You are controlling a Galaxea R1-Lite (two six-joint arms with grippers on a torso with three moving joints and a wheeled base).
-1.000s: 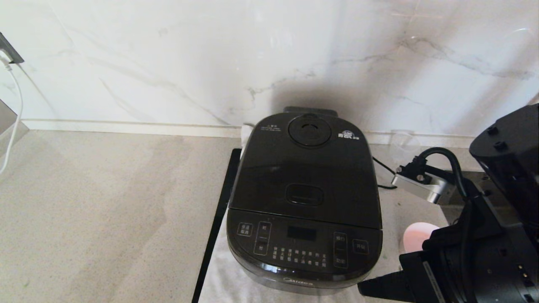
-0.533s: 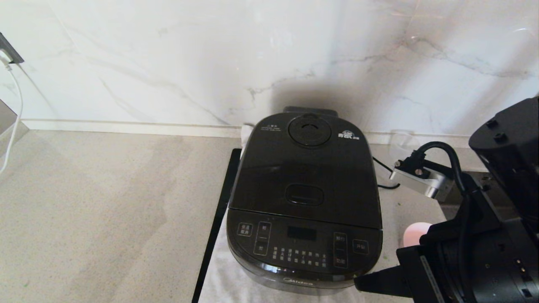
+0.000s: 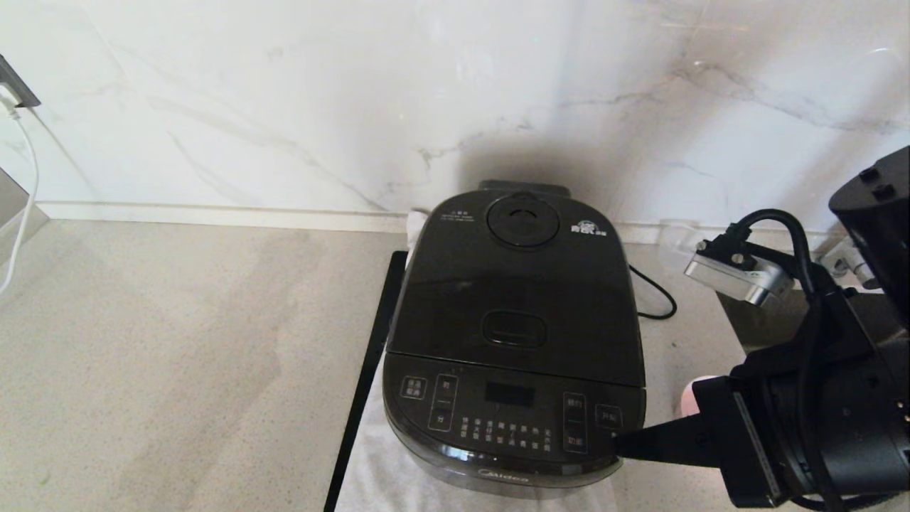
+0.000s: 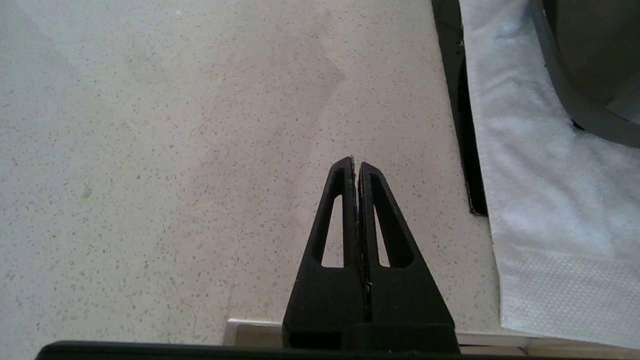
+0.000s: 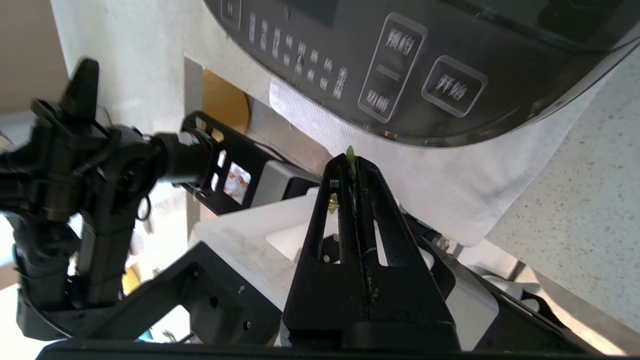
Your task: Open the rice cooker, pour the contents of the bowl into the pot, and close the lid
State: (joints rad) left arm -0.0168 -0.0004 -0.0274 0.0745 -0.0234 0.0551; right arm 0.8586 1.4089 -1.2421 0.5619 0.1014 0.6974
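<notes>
Raised since earlier, right claw [image 3: 620, 442] sits clenched, holding nothing, its tip beside the rice cooker [image 3: 513, 334] front; left claw [image 4: 355, 165] clenched over the surface [image 4: 150, 150]

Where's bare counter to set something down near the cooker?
The open stretch is the speckled counter left of the rice cooker, back to the marble wall. Right of it is crowded: right gripper, bowl, black cord.
</notes>
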